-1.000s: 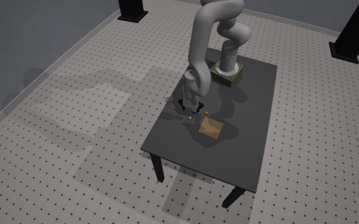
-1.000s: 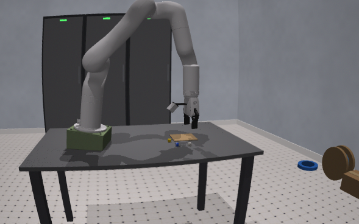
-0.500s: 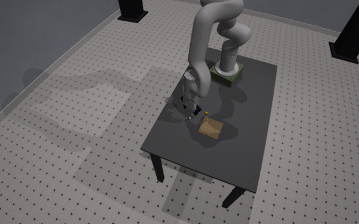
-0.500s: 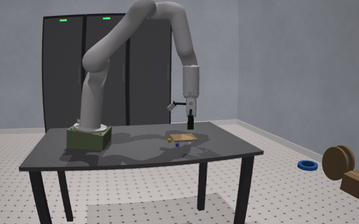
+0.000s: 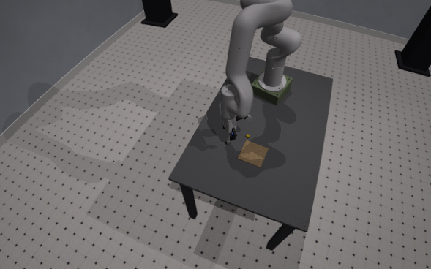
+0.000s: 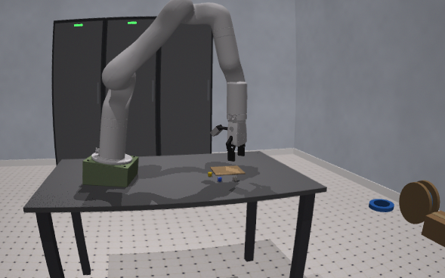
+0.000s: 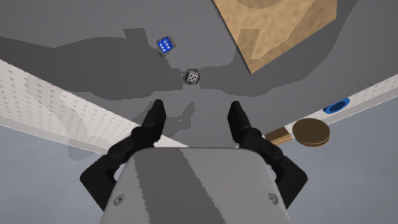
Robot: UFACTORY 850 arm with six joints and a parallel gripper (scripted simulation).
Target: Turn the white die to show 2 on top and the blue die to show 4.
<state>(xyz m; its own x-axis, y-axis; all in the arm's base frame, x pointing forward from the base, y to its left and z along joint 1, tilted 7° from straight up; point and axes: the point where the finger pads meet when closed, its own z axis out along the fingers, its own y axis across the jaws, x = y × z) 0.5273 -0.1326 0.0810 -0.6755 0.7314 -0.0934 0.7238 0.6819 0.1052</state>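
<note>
The white die (image 7: 192, 76) lies on the dark table, off the tan mat (image 7: 280, 25), just ahead of my fingers in the wrist view. The blue die (image 7: 165, 44) lies a little further on, also off the mat. In the exterior view the yellow die (image 6: 209, 174), the blue die (image 6: 219, 179) and the white die (image 6: 235, 178) sit in a row in front of the mat (image 6: 227, 170). My gripper (image 7: 197, 108) (image 6: 236, 152) is open and empty. It hangs well above the table over the white die. I can see pips on the top faces of the blue and white dice.
The arm's green base block (image 6: 109, 171) stands at the far end of the table. The table edge runs close to the dice (image 7: 75, 135). On the floor lie a blue ring (image 6: 381, 205), a wooden spool (image 6: 418, 196) and a box (image 6: 444, 228).
</note>
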